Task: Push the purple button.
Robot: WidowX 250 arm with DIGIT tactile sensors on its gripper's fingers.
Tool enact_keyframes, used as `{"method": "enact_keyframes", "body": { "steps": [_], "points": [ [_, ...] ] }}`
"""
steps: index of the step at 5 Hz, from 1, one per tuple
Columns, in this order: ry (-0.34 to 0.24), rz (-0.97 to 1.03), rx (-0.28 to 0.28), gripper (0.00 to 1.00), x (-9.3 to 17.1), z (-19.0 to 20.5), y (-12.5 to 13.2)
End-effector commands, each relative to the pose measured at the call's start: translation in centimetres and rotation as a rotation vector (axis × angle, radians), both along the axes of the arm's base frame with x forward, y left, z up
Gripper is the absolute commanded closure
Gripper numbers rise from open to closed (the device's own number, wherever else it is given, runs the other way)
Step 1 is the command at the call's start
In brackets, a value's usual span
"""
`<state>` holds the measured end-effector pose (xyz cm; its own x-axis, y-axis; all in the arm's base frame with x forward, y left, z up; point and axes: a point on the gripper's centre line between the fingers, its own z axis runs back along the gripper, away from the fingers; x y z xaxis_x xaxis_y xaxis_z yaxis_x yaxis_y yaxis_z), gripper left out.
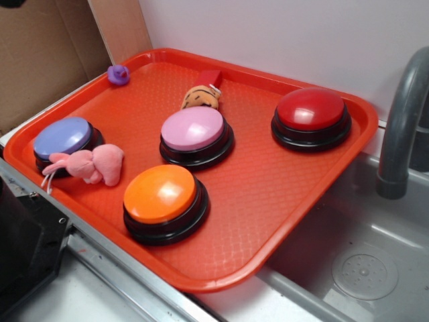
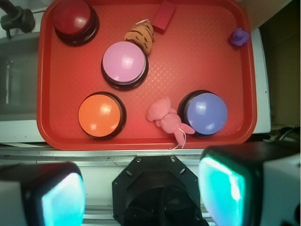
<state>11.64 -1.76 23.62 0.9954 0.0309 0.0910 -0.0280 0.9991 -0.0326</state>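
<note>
The purple button (image 1: pixel 63 137) (image 2: pixel 205 113), a blue-violet dome on a black base, sits at the near left corner of the red tray (image 1: pixel 268 201) (image 2: pixel 207 42). A pink plush toy (image 1: pixel 90 164) (image 2: pixel 167 119) lies against its side. My gripper (image 2: pixel 141 197) hangs high above the robot base, short of the tray's near rim, with its two teal-padded fingers (image 2: pixel 63 200) far apart and nothing between them. The gripper itself does not show in the exterior view.
The same tray carries a pink-lilac button (image 1: pixel 194 131) (image 2: pixel 124 62), an orange button (image 1: pixel 161 194) (image 2: pixel 100 115), a red button (image 1: pixel 310 111) (image 2: pixel 71 16), a striped tiger toy (image 1: pixel 200 98) (image 2: pixel 141 34), a red block (image 2: pixel 163 16) and a tiny purple duck (image 1: pixel 118 75) (image 2: pixel 239 36). A grey faucet (image 1: pixel 402 121) and sink (image 1: pixel 362 268) lie to the right.
</note>
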Motion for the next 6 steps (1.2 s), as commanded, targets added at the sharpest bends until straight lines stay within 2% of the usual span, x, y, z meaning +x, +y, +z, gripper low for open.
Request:
{"method": "enact_keyframes", "body": {
  "steps": [1,2,3,4,5,6],
  "points": [
    [0.0,0.0,0.0,0.0,0.0,0.0,0.0],
    [0.047,0.085,0.038,0.0,0.4,-3.6,5.0],
    [0.063,0.162,0.066,0.0,0.5,-7.0,8.5],
    [0.109,0.191,0.102,0.0,1.5,-11.2,10.4],
    [0.108,0.16,0.122,0.0,2.8,-14.5,11.0],
    [0.052,0.137,0.145,0.0,3.9,-17.3,11.0]
  ]
}}
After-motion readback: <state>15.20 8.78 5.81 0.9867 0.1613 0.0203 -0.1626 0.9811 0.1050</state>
